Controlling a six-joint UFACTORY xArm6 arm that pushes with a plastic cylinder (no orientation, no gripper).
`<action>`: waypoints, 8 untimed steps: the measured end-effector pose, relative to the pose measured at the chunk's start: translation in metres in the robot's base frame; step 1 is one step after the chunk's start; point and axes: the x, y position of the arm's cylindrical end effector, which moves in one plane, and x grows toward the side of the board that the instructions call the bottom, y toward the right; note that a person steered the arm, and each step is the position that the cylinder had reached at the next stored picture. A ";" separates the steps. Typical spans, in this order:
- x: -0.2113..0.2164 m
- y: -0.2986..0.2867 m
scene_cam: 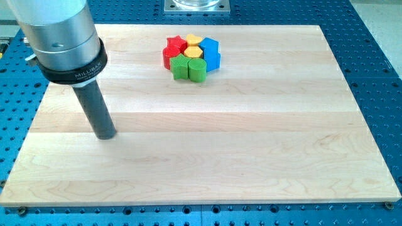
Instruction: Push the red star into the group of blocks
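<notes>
The red star [175, 44] sits at the upper left of a tight cluster of blocks near the view's top centre. It touches a second red block [168, 58] below it and a yellow block [193, 41] to its right. The cluster also holds a yellow heart [194, 52], two blue blocks [210, 46] [213, 61], a green block [181, 66] and a green cylinder [197, 69]. My tip [105, 136] rests on the board at the view's left, far from the cluster, below and to the left of it.
The wooden board [251, 138] lies on a blue perforated table [377, 37]. The arm's wide metal housing [59, 31] fills the view's top left. A metal mount [196, 5] shows at the top edge.
</notes>
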 end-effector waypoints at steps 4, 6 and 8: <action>-0.002 0.010; -0.168 -0.019; -0.243 0.016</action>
